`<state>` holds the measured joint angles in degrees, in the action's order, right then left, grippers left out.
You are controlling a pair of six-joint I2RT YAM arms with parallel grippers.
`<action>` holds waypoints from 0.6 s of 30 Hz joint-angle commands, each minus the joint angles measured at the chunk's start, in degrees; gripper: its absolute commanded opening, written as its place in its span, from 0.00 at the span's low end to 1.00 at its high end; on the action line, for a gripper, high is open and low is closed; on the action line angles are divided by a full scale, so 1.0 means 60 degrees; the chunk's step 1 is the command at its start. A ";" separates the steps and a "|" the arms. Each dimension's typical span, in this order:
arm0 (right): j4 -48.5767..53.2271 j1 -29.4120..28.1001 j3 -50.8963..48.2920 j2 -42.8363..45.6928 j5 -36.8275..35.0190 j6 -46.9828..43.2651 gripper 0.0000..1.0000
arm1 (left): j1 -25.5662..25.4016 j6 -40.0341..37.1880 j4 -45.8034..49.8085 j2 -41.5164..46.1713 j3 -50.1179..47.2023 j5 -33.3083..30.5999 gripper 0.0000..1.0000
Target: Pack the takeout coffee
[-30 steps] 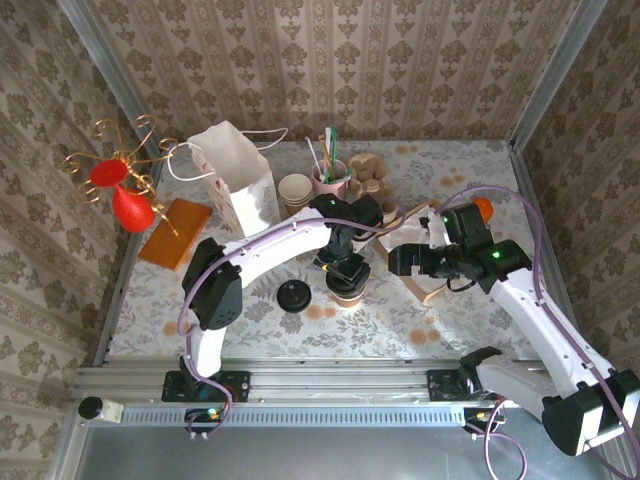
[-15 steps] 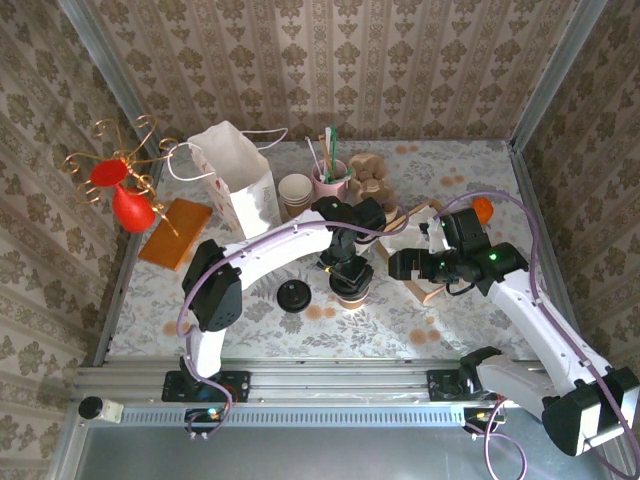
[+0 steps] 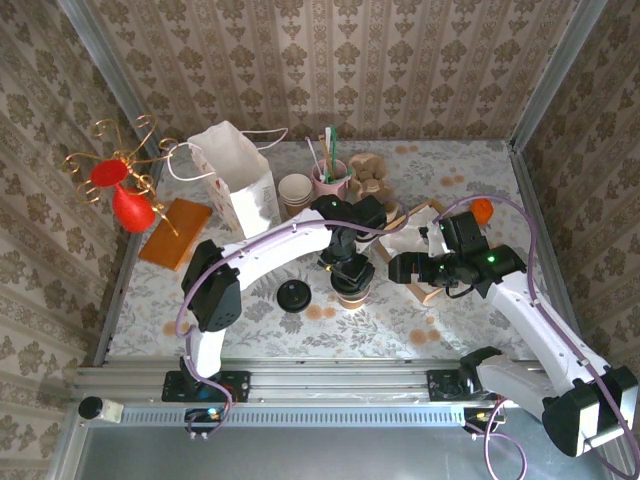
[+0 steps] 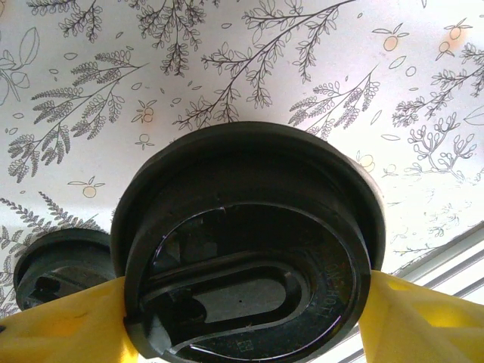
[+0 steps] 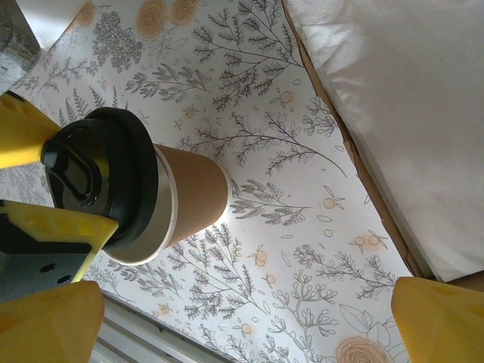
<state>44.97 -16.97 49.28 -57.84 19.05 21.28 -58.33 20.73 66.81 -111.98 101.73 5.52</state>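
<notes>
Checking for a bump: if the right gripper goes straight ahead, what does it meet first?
Probably the takeout coffee, which the left gripper holds by its lid; depth is unclear, so the right gripper might pass beside.

Matt beige paper on the coffee cup [image 5: 193, 193]; its lid [image 4: 249, 280] glossy black plastic, smooth, lettering moulded in. Smooth printed table cover [image 5: 287, 151], low sheen. The white sheet [image 5: 408, 113]: matt paper, softly crinkled.

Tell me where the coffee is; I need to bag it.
Top view, centre: coffee gripped by the left end effector, right of the loose lid.
</notes>
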 commanded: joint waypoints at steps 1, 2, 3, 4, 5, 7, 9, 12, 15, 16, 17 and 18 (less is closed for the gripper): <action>-0.0113 0.0006 -0.0092 0.0174 0.0192 0.0122 0.99 | -0.0120 0.0112 0.0290 0.0399 0.0315 0.0041 0.69; -0.0092 0.0016 -0.0097 0.0178 0.0169 0.0123 0.99 | -0.0159 0.0115 0.0279 0.0383 0.0321 0.0022 0.69; -0.0100 0.0024 -0.0105 0.0178 0.0166 0.0130 0.99 | -0.0166 0.0110 0.0268 0.0369 0.0315 0.0031 0.69; -0.0087 0.0019 -0.0113 0.0186 0.0170 0.0117 0.99 | -0.0185 0.0115 0.0277 0.0341 0.0311 0.0071 0.69; -0.0097 0.0019 -0.0117 0.0192 0.0171 0.0117 0.99 | -0.0204 0.0106 0.0289 0.0304 0.0315 0.0077 0.69; -0.0083 0.0023 -0.0112 0.0222 0.0165 0.0115 0.99 | -0.0247 0.0111 0.0288 0.0255 0.0256 0.0093 0.69; -0.0076 0.0016 -0.0126 0.0250 0.0163 0.0095 0.99 | -0.0273 0.0105 0.0246 0.0218 0.0183 0.0125 0.69; -0.0079 0.0019 -0.0157 0.0280 0.0127 0.0077 0.99 | -0.0272 0.0130 0.0174 0.0185 0.0130 0.0158 0.69; -0.0084 0.0029 -0.0181 0.0280 0.0131 0.0080 0.99 | -0.0272 0.0129 0.0128 0.0121 0.0082 0.0218 0.69; -0.0096 0.0020 -0.0187 0.0280 0.0125 0.0086 0.99 | -0.0269 0.0110 0.0123 0.0079 0.0081 0.0245 0.69; -0.0089 0.0017 -0.0194 0.0266 0.0125 0.0072 0.99 | -0.0270 0.0111 0.0133 0.0048 0.0079 0.0205 0.69; -0.0096 0.0020 -0.0186 0.0252 0.0139 0.0062 0.99 | -0.0270 0.0102 0.0145 0.0019 0.0054 0.0167 0.69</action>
<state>44.97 -16.97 48.97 -56.99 19.07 21.26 -59.61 20.82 66.81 -111.98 101.80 6.17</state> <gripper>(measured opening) 0.988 0.693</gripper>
